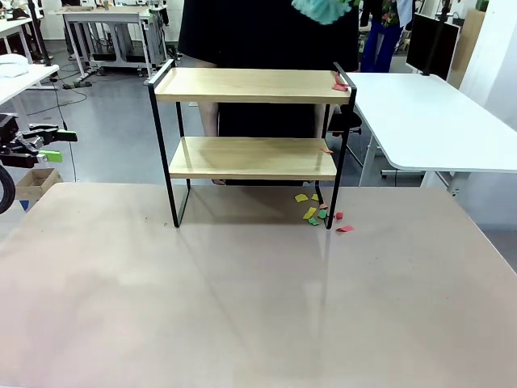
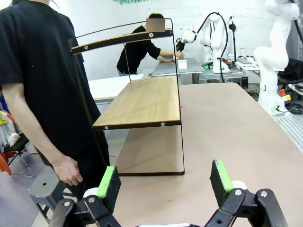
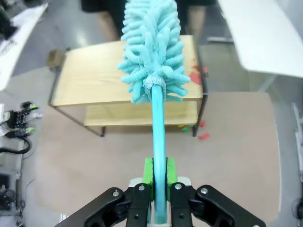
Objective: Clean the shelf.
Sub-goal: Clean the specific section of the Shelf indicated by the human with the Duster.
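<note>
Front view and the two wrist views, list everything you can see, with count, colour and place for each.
shelf: one, light wood boards in a black frame, on the far part of the table
paper scraps: several, yellow, green and red, on the table by the shelf's right front leg; red ones on the top board's right end
duster: one, turquoise, held above the shelf
table: one, pale beige, under the shelf
white table: one, white, beyond the far right corner
person: one, black top, standing behind the shelf
left tool: one, black with green pads, open, at the table's left side, facing the shelf's end
right tool: one, black with green pads, shut on the duster's handle
</note>
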You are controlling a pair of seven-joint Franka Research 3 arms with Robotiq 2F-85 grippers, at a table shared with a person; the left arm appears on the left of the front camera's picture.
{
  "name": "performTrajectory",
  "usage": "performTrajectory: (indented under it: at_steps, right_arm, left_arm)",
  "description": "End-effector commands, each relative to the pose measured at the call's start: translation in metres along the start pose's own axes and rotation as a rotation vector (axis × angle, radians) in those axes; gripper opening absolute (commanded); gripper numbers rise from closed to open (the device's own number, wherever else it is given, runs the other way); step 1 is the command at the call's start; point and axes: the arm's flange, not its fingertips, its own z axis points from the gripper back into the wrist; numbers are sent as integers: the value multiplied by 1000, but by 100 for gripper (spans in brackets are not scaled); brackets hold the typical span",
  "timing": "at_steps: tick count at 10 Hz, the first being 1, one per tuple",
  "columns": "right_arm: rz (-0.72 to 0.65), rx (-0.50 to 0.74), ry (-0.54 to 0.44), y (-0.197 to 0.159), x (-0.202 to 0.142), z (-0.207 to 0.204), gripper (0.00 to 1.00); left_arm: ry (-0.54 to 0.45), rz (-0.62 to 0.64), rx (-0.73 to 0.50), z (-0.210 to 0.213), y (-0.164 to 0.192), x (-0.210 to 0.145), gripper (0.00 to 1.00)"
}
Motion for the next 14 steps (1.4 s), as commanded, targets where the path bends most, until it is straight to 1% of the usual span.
performTrajectory:
  at_steps: [1,3,4,6,7,8,9,10,12,14]
  right_arm:
    - [80,189,76,-30,-18,1,14]
    - [167,362,144,-47,-21,9,14]
    - [237,468,187,-55,-24,12,14]
    - [349,598,232,-63,-31,16,14]
    - [419,674,275,-65,-35,17,14]
    - [471,724,325,-65,-40,17,14]
    - [508,724,370,-65,-45,17,14]
    - [556,727,394,-65,-51,18,14]
    - [657,684,462,-70,-69,19,14]
    - [714,595,570,-84,-88,15,14]
  left_arm:
    - [6,-10,-8,0,-2,3,100]
    - [6,-10,-8,0,-2,3,100]
    - [6,-10,-8,0,-2,3,100]
    - [6,-10,-8,0,-2,3,100]
    - [6,-10,-8,0,-2,3,100]
    - [6,-10,-8,0,-2,3,100]
    - [6,-10,-8,0,-2,3,100]
    - [6,-10,-8,0,-2,3,100]
    - [6,-10,-8,0,-2,3,100]
    - [6,-10,-8,0,-2,3,100]
